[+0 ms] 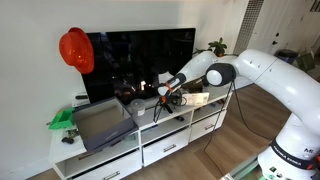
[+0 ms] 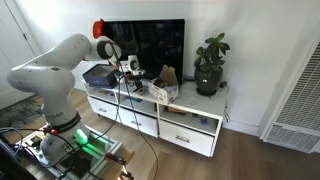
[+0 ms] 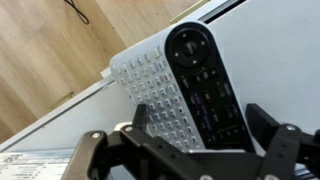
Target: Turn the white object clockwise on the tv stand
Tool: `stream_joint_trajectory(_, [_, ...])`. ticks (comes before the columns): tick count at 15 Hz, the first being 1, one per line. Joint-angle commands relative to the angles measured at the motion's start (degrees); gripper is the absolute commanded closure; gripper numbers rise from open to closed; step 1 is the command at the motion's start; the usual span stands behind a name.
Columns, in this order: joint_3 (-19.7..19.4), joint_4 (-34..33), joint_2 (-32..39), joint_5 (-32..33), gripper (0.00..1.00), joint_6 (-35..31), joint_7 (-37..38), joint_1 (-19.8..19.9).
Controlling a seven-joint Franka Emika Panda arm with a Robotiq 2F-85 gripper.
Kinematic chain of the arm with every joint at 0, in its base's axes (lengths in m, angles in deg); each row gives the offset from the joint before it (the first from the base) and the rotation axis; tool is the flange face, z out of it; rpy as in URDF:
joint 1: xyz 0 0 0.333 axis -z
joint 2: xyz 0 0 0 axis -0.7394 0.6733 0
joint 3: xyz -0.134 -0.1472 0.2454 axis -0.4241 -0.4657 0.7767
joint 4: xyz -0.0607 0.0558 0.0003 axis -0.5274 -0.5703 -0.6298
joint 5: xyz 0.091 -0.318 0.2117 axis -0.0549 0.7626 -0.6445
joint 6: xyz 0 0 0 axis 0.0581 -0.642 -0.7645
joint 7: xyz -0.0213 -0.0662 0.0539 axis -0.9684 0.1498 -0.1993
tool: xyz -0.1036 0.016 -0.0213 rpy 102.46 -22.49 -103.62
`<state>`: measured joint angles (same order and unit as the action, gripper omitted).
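In the wrist view a white keypad-like object [image 3: 148,92] lies on the white top of the tv stand [image 3: 270,50], close to its edge. A black button panel forms the object's right side. My gripper [image 3: 185,140] is open just above the object, one finger on each side of it, holding nothing. In both exterior views the gripper [image 1: 165,88] [image 2: 131,68] hovers over the top of the long white tv stand [image 1: 170,130] [image 2: 190,128], in front of the black TV [image 1: 140,55]. The white object is hidden there.
A red helmet [image 1: 76,50] hangs on the TV's corner. A grey open box [image 1: 100,124] and a green item [image 1: 62,120] lie at one end of the stand. A cardboard box [image 2: 163,86] and a potted plant [image 2: 210,66] stand toward the other end. Cables hang down the front.
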<state>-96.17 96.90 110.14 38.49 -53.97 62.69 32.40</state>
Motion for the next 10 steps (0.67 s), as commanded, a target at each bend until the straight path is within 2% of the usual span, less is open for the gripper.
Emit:
stream_joint_trajectory(1, [-0.87, -4.45, 2.55, -2.62, 0.00, 3.34, 8.46, 0.94])
stream_joint_trajectory(2, [-0.04, -4.76, 2.68, -3.60, 0.00, 1.85, 10.00, 1.78])
stream_joint_trajectory(3, [-0.24, -2.06, 1.08, -1.18, 0.00, 1.69, 6.81, 0.93])
stream_joint_trajectory(9, [-0.10, -2.88, 1.45, -1.98, 0.00, 1.70, 9.36, 1.69])
stream_joint_trajectory(10, [-0.07, -1.44, 0.59, -1.86, 0.00, -1.29, 8.30, 1.50])
